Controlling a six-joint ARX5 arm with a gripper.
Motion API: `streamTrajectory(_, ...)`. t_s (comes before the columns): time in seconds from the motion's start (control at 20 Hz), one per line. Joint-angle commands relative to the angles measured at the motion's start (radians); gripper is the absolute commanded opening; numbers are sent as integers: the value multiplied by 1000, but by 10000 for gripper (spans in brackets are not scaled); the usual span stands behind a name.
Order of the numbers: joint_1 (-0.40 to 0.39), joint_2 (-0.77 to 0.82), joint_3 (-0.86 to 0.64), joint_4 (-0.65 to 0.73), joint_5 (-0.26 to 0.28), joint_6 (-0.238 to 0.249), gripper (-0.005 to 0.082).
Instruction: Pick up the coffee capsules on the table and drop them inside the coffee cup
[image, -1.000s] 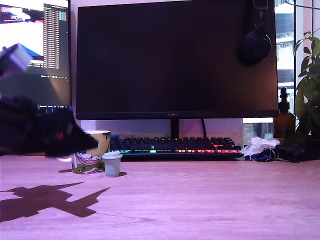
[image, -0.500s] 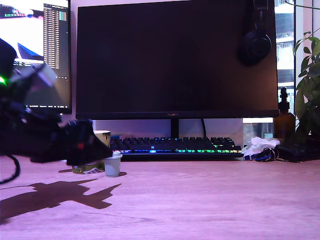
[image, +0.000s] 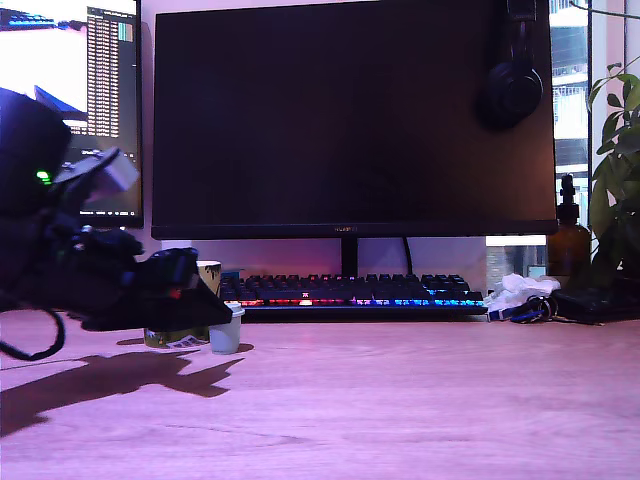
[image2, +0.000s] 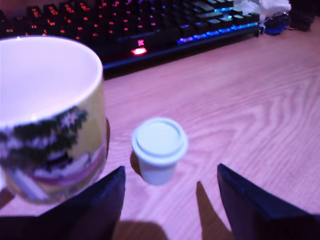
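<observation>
With its jaws spread wide, the gripper (image2: 170, 200) needed to centre on the grey capsule (image2: 159, 148) at twelve o'clock, clear of the mug (image2: 50, 120) at ten.

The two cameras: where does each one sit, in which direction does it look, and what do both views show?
Exterior view: low at desk level, facing the monitors and keyboard; the dark arm enters from this view's left, its end effector near the grey capsule and the coffee cup.
Wrist view: on the arm, looking down and forward between two open fingers at the capsule and the cup.
Shared: capsule, cup, keyboard, wooden table.
</observation>
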Motion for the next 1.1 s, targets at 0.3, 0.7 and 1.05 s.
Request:
streamTrajectory(0.3,-1,109,69,-26,18,19,527)
streamTrajectory(0.7,-1,164,135,-47,43,20,527)
streamTrajectory(1.05,0,164,153,-48,41,26,513)
